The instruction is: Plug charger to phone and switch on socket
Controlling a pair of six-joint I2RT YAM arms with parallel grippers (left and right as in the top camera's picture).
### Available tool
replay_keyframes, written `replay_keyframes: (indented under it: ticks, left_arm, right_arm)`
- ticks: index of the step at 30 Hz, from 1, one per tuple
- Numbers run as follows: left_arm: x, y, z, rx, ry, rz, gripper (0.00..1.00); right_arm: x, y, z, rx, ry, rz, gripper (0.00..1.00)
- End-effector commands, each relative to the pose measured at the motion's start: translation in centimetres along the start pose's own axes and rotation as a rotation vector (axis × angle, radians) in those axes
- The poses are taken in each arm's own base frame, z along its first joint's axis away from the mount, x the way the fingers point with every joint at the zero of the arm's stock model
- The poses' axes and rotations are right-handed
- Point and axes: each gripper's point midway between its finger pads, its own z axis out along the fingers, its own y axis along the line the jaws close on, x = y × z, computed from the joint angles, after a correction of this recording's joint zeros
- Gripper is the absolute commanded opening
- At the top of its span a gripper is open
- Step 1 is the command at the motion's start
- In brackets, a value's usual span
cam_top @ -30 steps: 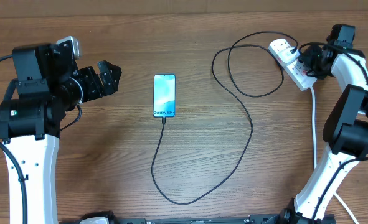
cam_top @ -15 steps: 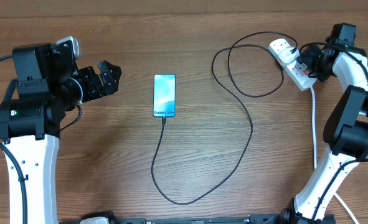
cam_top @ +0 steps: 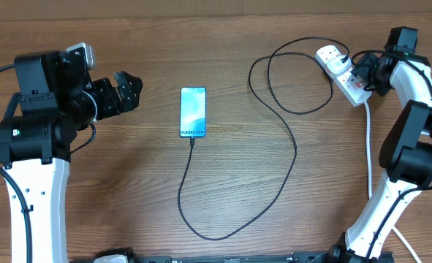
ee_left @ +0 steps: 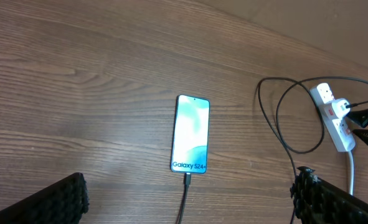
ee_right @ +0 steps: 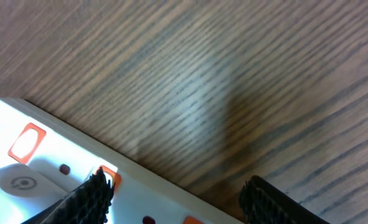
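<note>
The phone (cam_top: pixel 193 112) lies face up in the middle of the table, screen lit blue-teal. The charger (cam_top: pixel 295 153), a thin black cable, has its connector in the phone's bottom edge; it loops down, round and up to the white socket (cam_top: pixel 338 64) at the far right. My right gripper (cam_top: pixel 365 71) is at the socket, open; in the right wrist view one fingertip (ee_right: pixel 91 194) sits by an orange-red switch (ee_right: pixel 111 176) on the socket (ee_right: pixel 53 171), the other over bare wood. My left gripper (cam_top: pixel 128 90) hangs open left of the phone (ee_left: pixel 191 133), nothing between its fingers (ee_left: pixel 56 202).
The socket's thick white cord (cam_top: pixel 368 146) runs down the right side beside the right arm. The charger's loop (ee_left: pixel 282 118) curls just left of the socket (ee_left: pixel 333 118). Wood table all around the phone.
</note>
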Motion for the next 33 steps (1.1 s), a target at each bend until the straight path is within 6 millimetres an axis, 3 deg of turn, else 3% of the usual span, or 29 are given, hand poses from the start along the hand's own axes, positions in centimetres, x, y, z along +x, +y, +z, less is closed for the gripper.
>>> replay_keyframes:
  ticks: [1, 12, 24, 33]
  left_arm:
    - [0.1, 0.2, 0.3, -0.007, 0.005, 0.010, 1.00]
    - [0.1, 0.2, 0.3, -0.007, 0.005, 0.010, 1.00]
    - [0.1, 0.2, 0.3, -0.008, 0.005, 0.010, 1.00]
    - [0.1, 0.2, 0.3, -0.008, 0.005, 0.010, 1.00]
  right_arm:
    - [-1.9, 1.0, -2.2, -0.014, -0.067, 0.002, 0.68]
    - [0.0, 2.4, -0.6, -0.014, -0.026, -0.076, 0.73]
    - [0.1, 2.3, -0.3, -0.009, -0.021, -0.076, 0.74]
    - [1.8, 1.9, 1.1, 0.007, 0.036, -0.109, 0.77]
